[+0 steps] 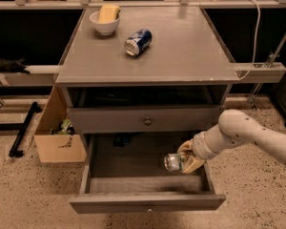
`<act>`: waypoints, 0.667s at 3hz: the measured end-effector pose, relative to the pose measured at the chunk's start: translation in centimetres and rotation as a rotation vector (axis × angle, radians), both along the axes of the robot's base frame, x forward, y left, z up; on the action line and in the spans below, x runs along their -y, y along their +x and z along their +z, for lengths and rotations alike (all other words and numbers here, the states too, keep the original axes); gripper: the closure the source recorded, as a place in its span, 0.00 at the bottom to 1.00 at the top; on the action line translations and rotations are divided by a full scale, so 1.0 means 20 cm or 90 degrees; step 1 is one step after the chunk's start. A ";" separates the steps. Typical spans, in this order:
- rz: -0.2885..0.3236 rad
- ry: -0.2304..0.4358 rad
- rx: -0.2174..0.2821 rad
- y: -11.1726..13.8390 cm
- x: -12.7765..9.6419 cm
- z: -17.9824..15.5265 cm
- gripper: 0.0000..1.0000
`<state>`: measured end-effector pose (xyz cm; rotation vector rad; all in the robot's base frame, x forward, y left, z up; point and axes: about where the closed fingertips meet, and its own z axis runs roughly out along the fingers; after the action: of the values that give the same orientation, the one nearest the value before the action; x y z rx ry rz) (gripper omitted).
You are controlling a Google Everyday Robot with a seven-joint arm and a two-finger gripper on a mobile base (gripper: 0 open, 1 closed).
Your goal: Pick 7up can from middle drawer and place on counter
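Observation:
The 7up can (173,161) is a small silvery can with a green and white label, lying sideways at the right of the open middle drawer (133,166). My gripper (187,159) reaches into the drawer from the right, its pale fingers (192,165) closed around the can's right end. The can appears above the drawer floor. The counter (181,46) is the broad grey top of the cabinet above.
On the counter lie a blue can with silver ends (137,41) on its side and a white bowl (105,23) holding a yellow sponge. A grey drawer front with a round knob (147,121) is shut above the open drawer. A cardboard box (57,135) stands at the cabinet's left.

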<state>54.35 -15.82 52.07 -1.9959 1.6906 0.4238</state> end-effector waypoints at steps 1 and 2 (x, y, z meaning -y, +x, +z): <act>0.000 0.000 0.000 0.00 0.00 0.00 1.00; 0.001 -0.010 0.059 -0.04 -0.04 0.23 1.00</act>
<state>53.59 -15.10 56.73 -1.9967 1.6405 0.3144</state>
